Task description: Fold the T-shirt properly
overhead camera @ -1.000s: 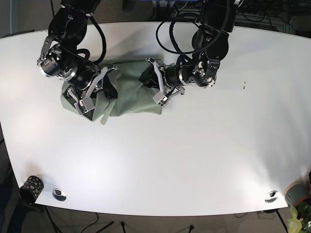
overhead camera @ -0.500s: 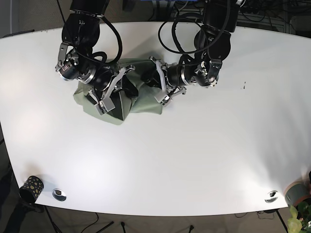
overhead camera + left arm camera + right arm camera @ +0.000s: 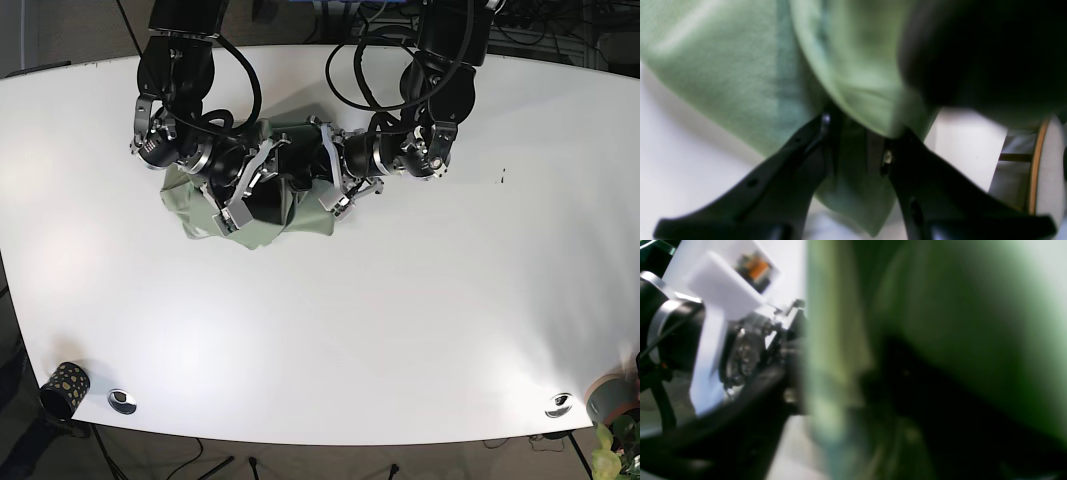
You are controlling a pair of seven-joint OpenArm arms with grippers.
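Note:
The green T-shirt (image 3: 300, 215) lies bunched at the back middle of the white table (image 3: 400, 320). My right gripper (image 3: 250, 195), on the left of the base view, is opening on a fold of it. In the blurred right wrist view, green cloth (image 3: 973, 306) fills the frame around that gripper (image 3: 833, 380). My left gripper (image 3: 330, 178) is shut on the shirt's right side. In the left wrist view its black fingers (image 3: 800, 156) clamp a fold of the T-shirt (image 3: 740, 66). The two grippers are close together over the cloth.
A speckled cup (image 3: 63, 388) and a metal disc (image 3: 122, 401) sit at the front left corner. Another disc (image 3: 559, 404) and a plant pot (image 3: 610, 398) are at the front right. Cables hang behind the arms.
My right gripper has moved rightward toward the left gripper, pulling the shirt's left side along. The cloth is now bunched narrower. The left arm has barely moved.

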